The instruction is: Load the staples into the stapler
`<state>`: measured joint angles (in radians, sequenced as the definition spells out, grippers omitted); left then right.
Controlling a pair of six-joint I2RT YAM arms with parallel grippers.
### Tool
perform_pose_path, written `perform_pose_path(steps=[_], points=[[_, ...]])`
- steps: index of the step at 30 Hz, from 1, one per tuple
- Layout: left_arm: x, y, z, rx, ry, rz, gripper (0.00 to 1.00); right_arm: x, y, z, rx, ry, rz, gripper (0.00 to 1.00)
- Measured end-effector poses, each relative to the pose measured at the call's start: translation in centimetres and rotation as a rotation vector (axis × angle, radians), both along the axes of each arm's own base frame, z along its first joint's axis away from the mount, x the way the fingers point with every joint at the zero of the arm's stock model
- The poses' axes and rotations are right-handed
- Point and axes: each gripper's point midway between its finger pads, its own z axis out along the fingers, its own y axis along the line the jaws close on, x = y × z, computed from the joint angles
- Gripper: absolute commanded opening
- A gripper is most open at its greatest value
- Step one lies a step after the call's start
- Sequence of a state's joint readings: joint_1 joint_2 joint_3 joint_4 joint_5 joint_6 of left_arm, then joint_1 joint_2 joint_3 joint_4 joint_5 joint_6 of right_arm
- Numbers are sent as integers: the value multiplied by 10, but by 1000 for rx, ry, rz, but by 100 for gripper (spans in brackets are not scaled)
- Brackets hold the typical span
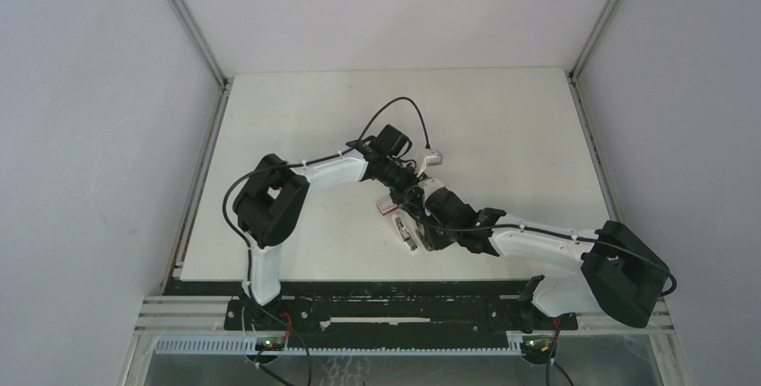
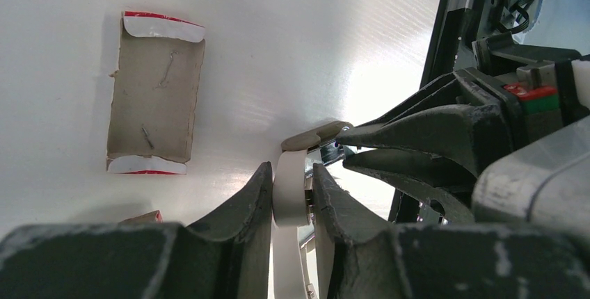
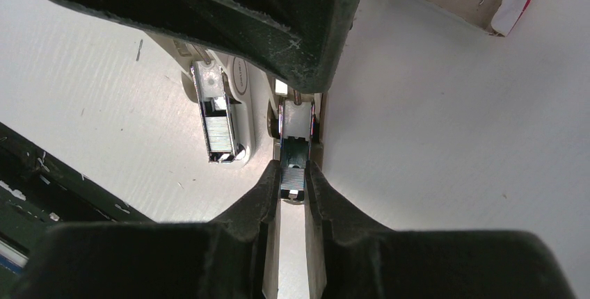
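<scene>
Nearest us in the right wrist view, a second white-and-metal stapler lies on the worktop, open side up, w/ a ribbed silvery block in its channel. We take that block for the staples, prob. seated already. Just beside it the right jaws are pressed nearly together, pinching the narrow metal front end of the stapler. Beyond them the left jaws pinch the stapler's white body from both sides, w/ the beige part poking out above. Furthest off, the red-and-white box lies open & apart on the worktop, w/ only a couple of loose single staples inside.

Step in hand, as we read it: line up the metal parts & bring the stapler together. To do it well we'd use the left pinch as a fixed brace and move the right side only, straight along the channel, no twist. Light force, since the thing is small & could pop out of either pinch. We'd check the strip sits flat before closing.

Hard to see: the left jaws cover the hinge area. A ribbed bit btw. the right tips may be more staples or just track; can't tell. The top view is too small to help.
</scene>
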<state>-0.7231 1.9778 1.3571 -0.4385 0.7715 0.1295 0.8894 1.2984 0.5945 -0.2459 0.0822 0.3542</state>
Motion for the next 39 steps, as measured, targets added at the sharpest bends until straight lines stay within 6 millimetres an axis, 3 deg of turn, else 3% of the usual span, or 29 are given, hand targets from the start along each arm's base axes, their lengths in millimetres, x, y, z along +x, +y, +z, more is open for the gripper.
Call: perform_pose_path(steps=[12,29,33,39], points=[[0,0,0,0,3,4,24,3,-1,-1,-20,-3,-8,12],[2,-1,1,-6,-3,6,30,1,-6,-2,-50,2,-15,37],[2,-1,1,-6,-4,7,33,-1,-8,5,-39,-4,-19,38],[4,-1,1,-1,3,24,46,1,-8,35,46,-53,-55,41]])
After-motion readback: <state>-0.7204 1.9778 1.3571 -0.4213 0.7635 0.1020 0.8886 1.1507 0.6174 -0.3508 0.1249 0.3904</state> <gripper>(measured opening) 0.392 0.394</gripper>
